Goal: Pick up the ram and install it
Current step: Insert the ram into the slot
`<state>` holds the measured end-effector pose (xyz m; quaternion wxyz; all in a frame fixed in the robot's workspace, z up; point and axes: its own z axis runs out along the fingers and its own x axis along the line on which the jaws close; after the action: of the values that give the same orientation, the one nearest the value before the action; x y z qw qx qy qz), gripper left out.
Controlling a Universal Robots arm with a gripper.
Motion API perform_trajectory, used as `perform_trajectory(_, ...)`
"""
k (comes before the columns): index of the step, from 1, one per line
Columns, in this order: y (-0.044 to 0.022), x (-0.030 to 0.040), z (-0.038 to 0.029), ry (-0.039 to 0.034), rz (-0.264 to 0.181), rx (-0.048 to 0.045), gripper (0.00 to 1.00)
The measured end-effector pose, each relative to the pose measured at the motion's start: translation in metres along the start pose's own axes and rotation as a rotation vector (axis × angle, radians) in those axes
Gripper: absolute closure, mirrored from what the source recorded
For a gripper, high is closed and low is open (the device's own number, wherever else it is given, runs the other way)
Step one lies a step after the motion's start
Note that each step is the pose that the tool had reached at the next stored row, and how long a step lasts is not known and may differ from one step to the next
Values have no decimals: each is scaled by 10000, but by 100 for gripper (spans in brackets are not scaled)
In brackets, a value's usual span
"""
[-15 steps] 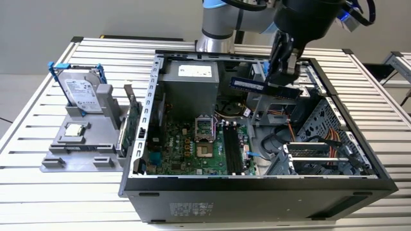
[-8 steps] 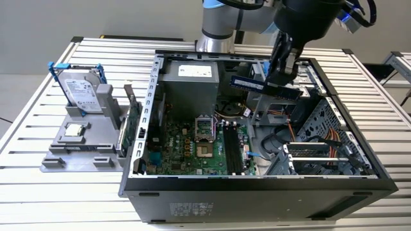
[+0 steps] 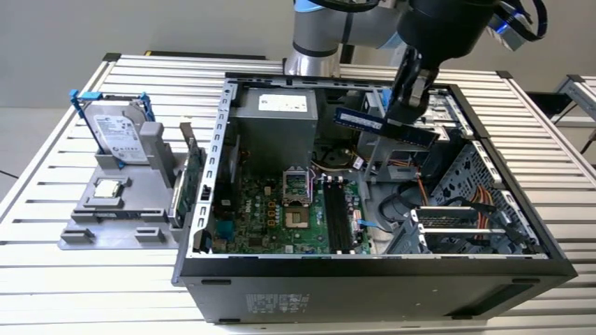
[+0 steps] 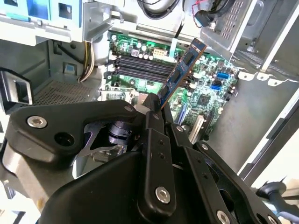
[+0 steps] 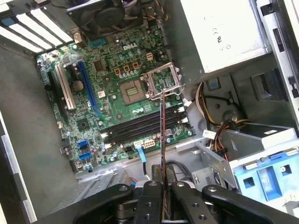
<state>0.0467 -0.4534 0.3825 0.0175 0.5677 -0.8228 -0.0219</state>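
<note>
**Ext. view.** The gripper (image 3: 410,120) hangs over the open case (image 3: 223,174) with its fingers pinched on the ram (image 3: 368,122). The stick sits high and tilted, touching nothing else. It is partly above the motherboard (image 3: 270,216) and near the power supply (image 3: 279,112). A hard drive (image 3: 119,132) stands in a holder outside the case, well apart on the exterior view's left.

**Second wrist view.** The ram projects from between the fingers out over the board, far end above the memory slots (image 4: 140,67). Stick and slots are not parallel.

**First wrist view.** The ram shows edge-on as a thin line crossing the slots, close to the CPU socket (image 5: 133,88).

**Risks (judgement).**
- Lowering w/o first turning the stick in line w/ a slot would put its edge across the slot walls, so contacts or nearby parts could be damaged.
- Notch orientation and latch pos. cannot be read. A reversed stick would not seat.
- The pinch bears on flat faces only, so seating force could make the stick slide or tip.

**Clearance.** There is ample open room above the board's centre. It is tighter at the slot ends — the cable bundle (image 5: 219,123) and drive cage (image 5: 266,177) lie just beside, and the PSU wall is near. The wide finger linkages may foul these on descent.
</note>
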Motion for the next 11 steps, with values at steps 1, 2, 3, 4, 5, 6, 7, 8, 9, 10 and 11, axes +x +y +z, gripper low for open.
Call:
perform_trajectory(1,0,0,0,-4,73,-1,100)
perform_trajectory(2,0,0,0,-8,149,-1,100)
perform_trajectory(3,0,0,0,-13,226,-1,100)
perform_trajectory(4,0,0,0,-17,303,-1,100)
perform_trajectory(5,0,0,0,-21,375,-2,100)
perform_trajectory(6,0,0,0,-25,455,-2,100)
perform_trajectory(7,0,0,0,-30,531,-2,100)
perform_trajectory(8,0,0,0,-33,602,-2,100)
perform_trajectory(9,0,0,0,-37,675,-3,100)
perform_trajectory(10,0,0,0,-42,749,-3,100)
perform_trajectory(11,-1,0,0,-46,824,-3,100)
